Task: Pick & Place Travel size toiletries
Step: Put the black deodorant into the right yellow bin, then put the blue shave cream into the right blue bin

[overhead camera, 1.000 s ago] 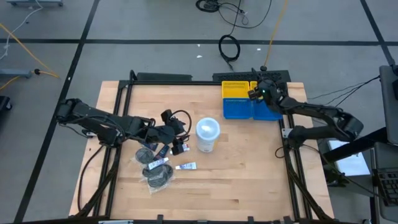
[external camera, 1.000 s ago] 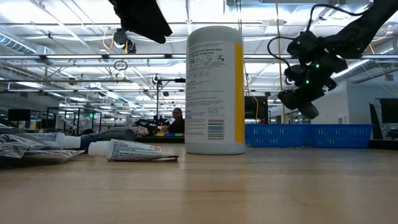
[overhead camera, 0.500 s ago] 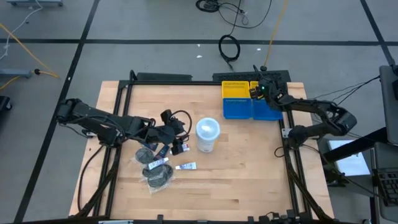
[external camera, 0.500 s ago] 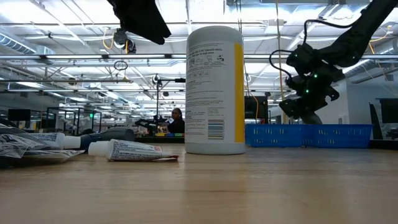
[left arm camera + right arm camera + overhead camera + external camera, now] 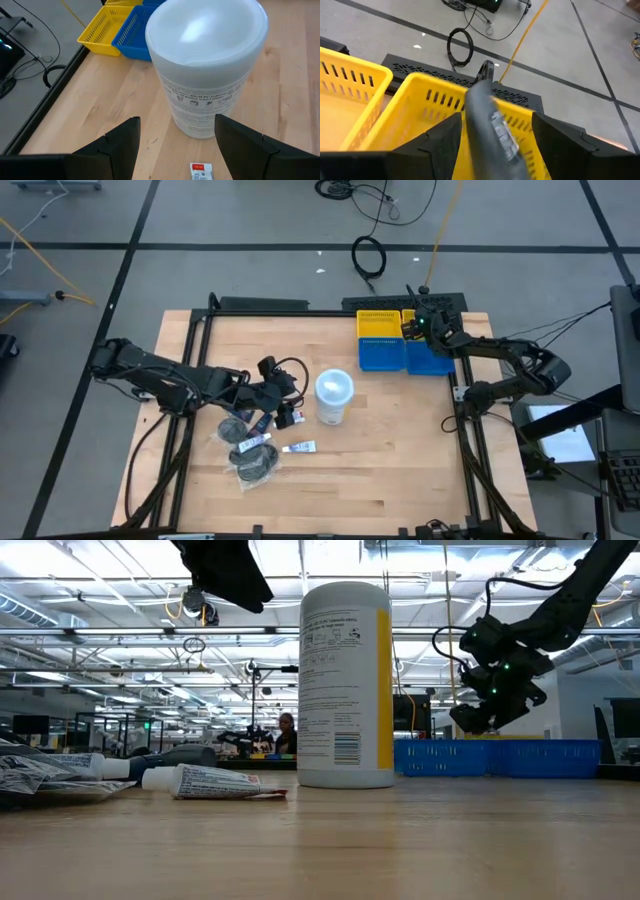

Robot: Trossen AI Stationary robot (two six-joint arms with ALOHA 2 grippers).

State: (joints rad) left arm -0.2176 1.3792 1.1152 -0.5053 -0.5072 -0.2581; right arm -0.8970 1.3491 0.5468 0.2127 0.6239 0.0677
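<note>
The travel size toiletries lie left of the table's middle: white tubes, clear-wrapped dark discs and small dark items. My left gripper hangs open well above them, facing the white tub. My right gripper is open above a yellow bin at the far right. A dark grey mini bottle shows blurred and tilted between its fingers, with gaps on both sides. In the high view the gripper hides this bottle.
A white tub with a pale lid stands upright mid-table, right of the left gripper. Yellow bins and blue bins sit at the far right corner. Bare wood lies along the near edge.
My right gripper has moved a little toward the table's far edge and down over the bins, turning as it went, and its arm has drawn in. The left arm and the toiletries on the table have kept still.
</note>
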